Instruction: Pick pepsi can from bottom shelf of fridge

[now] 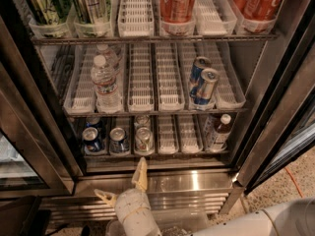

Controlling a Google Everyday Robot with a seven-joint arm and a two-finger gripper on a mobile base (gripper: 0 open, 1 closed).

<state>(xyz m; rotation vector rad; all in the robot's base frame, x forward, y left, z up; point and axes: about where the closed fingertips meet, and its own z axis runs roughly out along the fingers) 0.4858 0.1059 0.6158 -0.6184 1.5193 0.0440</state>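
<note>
Pepsi can (92, 139) is, we judge, the short dark blue can with the silver top at the front of the far left lane of the bottom shelf (167, 154). It stands upright, above the jaws and off to their left. A second dark blue can (118, 140) stands in the next lane, almost straight above the gap between the jaws. We cannot read either label, so our choice between the two is a guess. A pale can (143, 138) stands one lane further right, directly above the upper jaw.

The gripper (119, 177) hangs in front of the steel base panel (197, 181) of the fridge (258, 107), below the shelf edge and outside the cabinet. Its jaws are spread wide and hold nothing: one points up toward the shelf, the other out to the left.

We read that spread as preparation, since the gap must be wider than a can before it goes in. The white lane trays (167, 132) keep each can in its own narrow row at the shelf front. That makes the cans reachable but leaves little room beside them. We think the jaws must rise and go in along one lane, or a finger will knock the neighbouring can. A small capped bottle (219, 131) stands well to the right of the jaws, out of the way.
</note>
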